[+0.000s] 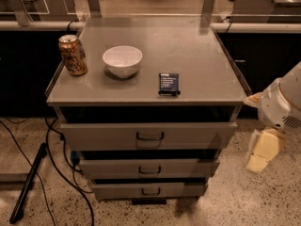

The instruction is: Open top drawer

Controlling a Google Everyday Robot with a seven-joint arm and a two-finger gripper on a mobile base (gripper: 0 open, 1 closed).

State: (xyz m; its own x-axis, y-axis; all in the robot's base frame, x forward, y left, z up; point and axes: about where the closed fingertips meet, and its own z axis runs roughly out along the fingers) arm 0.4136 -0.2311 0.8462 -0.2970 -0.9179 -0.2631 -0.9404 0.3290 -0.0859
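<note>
At the far left a thin black rod [27, 185] lay slanted on the speckled stone floor [263, 206], with dark cables [52, 161] curling beside it. Next stood a grey metal cabinet with a flat, matte top [197, 46] and a low lip along its side edges. On the left edge of that top stood an upright round drink can [73, 54], shiny gold and brown. Just right of it sat a smooth white round bowl [122, 60]. Further right, near the front edge, lay a small flat dark rectangular packet [169, 84] with pale print on its face.

Below the tabletop, the top drawer [94, 136] ran across the front of the cabinet. It was a wide, plain grey metal panel with a small dark bar handle [150, 136] at its middle and a dark gap above it. Under it sat two narrower grey drawers: the middle drawer [108, 168] and the bottom drawer [117, 191], each with the same kind of handle.

At the right edge a rounded white arm [282, 108] reached in. The gripper [260, 155], made of blocky cream pieces, hung below it beside the cabinet's right side. It was level with the drawers and apart from the top drawer. It was open.
</note>
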